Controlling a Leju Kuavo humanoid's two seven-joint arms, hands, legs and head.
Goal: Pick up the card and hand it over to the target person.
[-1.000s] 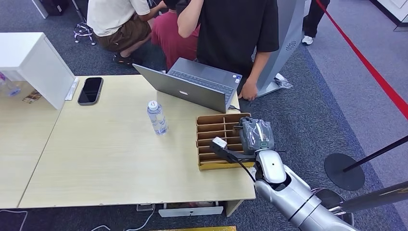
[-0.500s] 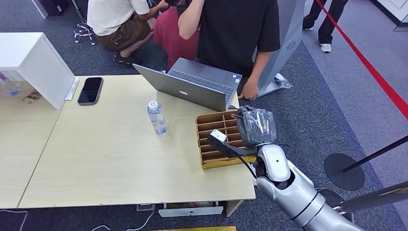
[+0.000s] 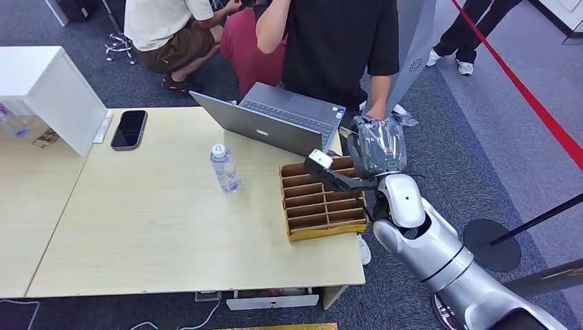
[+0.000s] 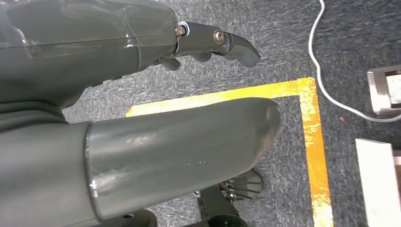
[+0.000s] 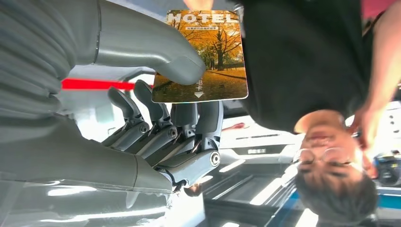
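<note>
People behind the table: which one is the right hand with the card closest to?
The person in the black shirt, standing at the laptop. The right hand holds the card up by their side; the crouching person in the white shirt is far off.

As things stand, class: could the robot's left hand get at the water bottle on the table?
Probably not without a big move. The left hand hangs low over carpet and yellow floor tape, holding nothing. The water bottle stands mid-table with open tabletop around it, so nothing blocks it; the arm would have to rise first.
</note>
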